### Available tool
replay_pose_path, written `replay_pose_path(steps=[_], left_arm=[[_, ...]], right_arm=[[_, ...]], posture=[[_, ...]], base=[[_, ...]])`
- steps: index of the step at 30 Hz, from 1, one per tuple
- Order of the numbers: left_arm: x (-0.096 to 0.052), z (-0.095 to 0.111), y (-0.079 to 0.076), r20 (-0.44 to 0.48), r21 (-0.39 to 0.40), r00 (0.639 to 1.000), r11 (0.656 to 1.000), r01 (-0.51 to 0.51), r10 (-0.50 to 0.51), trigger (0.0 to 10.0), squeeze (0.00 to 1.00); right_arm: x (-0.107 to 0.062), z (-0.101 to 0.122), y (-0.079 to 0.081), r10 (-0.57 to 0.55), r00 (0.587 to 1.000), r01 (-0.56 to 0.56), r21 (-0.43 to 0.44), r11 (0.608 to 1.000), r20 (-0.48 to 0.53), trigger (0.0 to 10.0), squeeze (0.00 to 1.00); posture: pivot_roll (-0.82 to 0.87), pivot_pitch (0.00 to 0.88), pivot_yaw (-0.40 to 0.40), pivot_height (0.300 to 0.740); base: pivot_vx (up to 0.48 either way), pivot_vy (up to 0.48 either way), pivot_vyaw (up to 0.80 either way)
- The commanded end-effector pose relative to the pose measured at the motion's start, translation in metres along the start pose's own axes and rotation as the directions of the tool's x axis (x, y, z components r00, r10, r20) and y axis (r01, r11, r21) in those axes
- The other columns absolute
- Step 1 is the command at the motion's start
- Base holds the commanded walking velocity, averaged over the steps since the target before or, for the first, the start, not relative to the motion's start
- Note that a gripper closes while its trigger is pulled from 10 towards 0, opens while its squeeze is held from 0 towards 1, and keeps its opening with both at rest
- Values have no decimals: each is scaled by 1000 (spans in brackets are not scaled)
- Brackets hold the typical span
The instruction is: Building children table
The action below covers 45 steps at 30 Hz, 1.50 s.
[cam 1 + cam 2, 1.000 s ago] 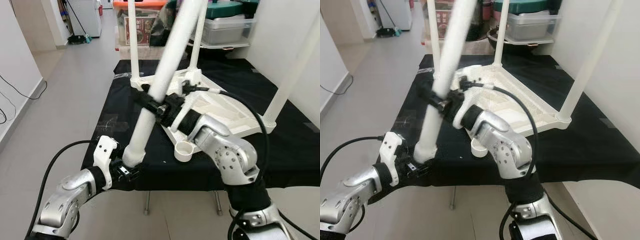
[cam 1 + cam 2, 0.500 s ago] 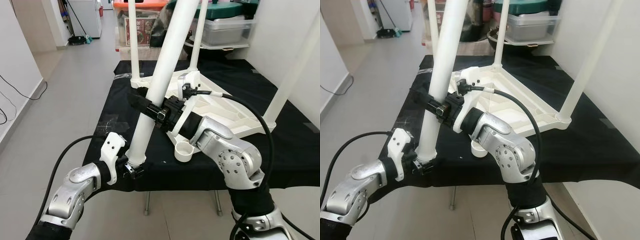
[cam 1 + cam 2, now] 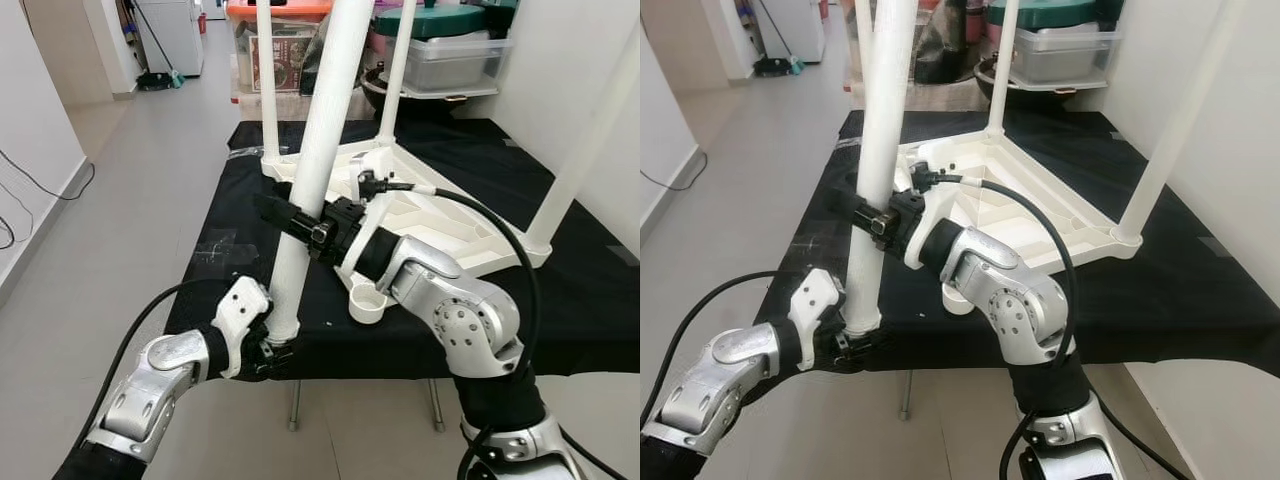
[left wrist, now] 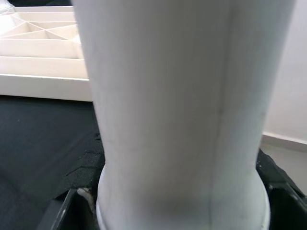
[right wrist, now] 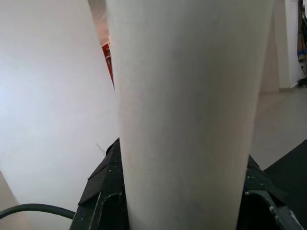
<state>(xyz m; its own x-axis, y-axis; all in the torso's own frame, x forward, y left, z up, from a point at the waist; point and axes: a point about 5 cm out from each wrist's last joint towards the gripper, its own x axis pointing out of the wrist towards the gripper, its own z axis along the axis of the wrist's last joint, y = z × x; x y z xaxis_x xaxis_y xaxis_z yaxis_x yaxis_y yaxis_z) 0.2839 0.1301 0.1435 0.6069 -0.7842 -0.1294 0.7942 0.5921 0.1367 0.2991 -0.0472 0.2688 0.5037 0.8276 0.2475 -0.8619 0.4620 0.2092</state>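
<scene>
White loose table leg (image 3: 318,150), near upright over the black-cloth table's (image 3: 250,210) front edge. Left gripper (image 3: 268,343) pinches its base, right gripper (image 3: 290,218) clamps mid-shaft. Upturned white tabletop (image 3: 440,225) has three legs (image 3: 266,80) fitted. No readable labels.

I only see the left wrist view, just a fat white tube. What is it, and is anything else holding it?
Observer: A loose table leg, nearly upright. The left gripper holds its lower end, and the right gripper clamps it higher up.
Operator: Where does it go?
Observer: Probably into the empty socket at the near corner of the upturned table top.
Operator: Any legs fitted?
Observer: Three fitted legs stand up from the other corners.
</scene>
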Motion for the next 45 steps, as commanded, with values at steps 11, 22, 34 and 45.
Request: replay_pose_path(steps=[11,22,34,45], left_arm=[[2,3,4,60,-43,995,996,-76,79,8196,0],[-17,23,-11,46,52,985,986,161,-164,10000,0],[-67,37,-33,-107,44,873,875,482,-476,10000,0],[-79,41,-47,-114,-82,758,767,637,-642,10000,0]], right_arm=[[3,6,-6,-37,999,36,9,999,30,4353,63],[-15,17,13,300,952,-301,-4,954,66,10000,0],[-38,18,13,570,821,-571,23,821,37,10000,0],[-45,20,29,742,666,-746,53,664,80,10000,0]], posture=[[69,0,-13,740],[92,0,-19,740],[130,0,-38,740],[138,0,-45,740]], base=[[0,0,0],[0,0,0],[0,0,0],[0,0,0]])
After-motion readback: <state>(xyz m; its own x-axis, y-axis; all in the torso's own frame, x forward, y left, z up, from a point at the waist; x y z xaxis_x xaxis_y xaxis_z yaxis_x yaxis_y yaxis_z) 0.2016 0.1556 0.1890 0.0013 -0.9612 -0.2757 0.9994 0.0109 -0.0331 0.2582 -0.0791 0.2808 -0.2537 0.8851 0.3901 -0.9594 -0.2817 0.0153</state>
